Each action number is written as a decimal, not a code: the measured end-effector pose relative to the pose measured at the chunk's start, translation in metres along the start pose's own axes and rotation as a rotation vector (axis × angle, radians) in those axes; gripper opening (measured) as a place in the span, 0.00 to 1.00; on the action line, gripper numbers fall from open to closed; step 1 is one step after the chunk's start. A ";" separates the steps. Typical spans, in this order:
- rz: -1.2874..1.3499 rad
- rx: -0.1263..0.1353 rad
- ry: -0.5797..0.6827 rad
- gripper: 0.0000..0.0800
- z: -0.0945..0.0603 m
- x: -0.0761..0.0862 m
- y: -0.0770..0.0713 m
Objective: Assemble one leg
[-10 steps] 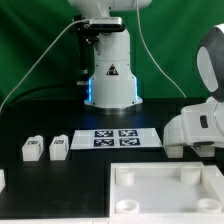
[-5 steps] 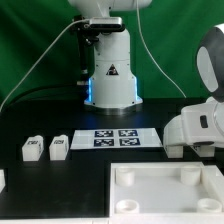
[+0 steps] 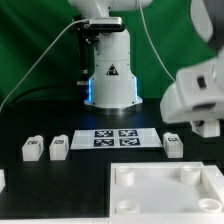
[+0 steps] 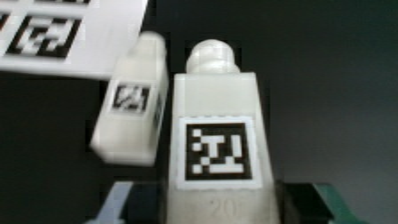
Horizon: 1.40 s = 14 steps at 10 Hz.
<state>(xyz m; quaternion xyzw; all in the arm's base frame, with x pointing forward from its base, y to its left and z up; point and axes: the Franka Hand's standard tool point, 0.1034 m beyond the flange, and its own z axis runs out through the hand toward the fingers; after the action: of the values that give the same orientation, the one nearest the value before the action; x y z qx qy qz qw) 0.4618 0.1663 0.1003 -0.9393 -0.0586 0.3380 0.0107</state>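
One leg (image 4: 217,110) sits between the hand's (image 4: 224,206) fingers (image 4: 125,206), another leg (image 4: 128,100) beside it.

Motion blur is smearing the arm (image 3: 195,90) in the exterior view, and that picture's edges are cropping the panel (image 3: 165,190) and a white part (image 3: 2,180) too slight to name. In the wrist view the edge is cutting off the gripper (image 4: 221,212), the leg (image 4: 217,130) between its fingers and the marker board (image 4: 54,30); contact is proving impossible to judge.

Table (image 3: 85,178): legs (image 3: 33,149), panel (image 3: 150,196), marker board (image 3: 115,137)
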 end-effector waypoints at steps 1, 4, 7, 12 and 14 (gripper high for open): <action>-0.007 0.002 0.151 0.36 -0.030 -0.007 0.008; -0.011 -0.014 0.436 0.36 -0.052 -0.016 0.014; -0.028 -0.005 0.723 0.36 -0.059 -0.009 0.018; -0.054 -0.019 1.173 0.37 -0.125 0.019 0.059; -0.055 -0.019 1.210 0.37 -0.120 0.018 0.060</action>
<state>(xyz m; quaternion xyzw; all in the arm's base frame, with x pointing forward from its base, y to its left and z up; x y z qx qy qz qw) 0.5579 0.1114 0.1774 -0.9630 -0.0694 -0.2570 0.0425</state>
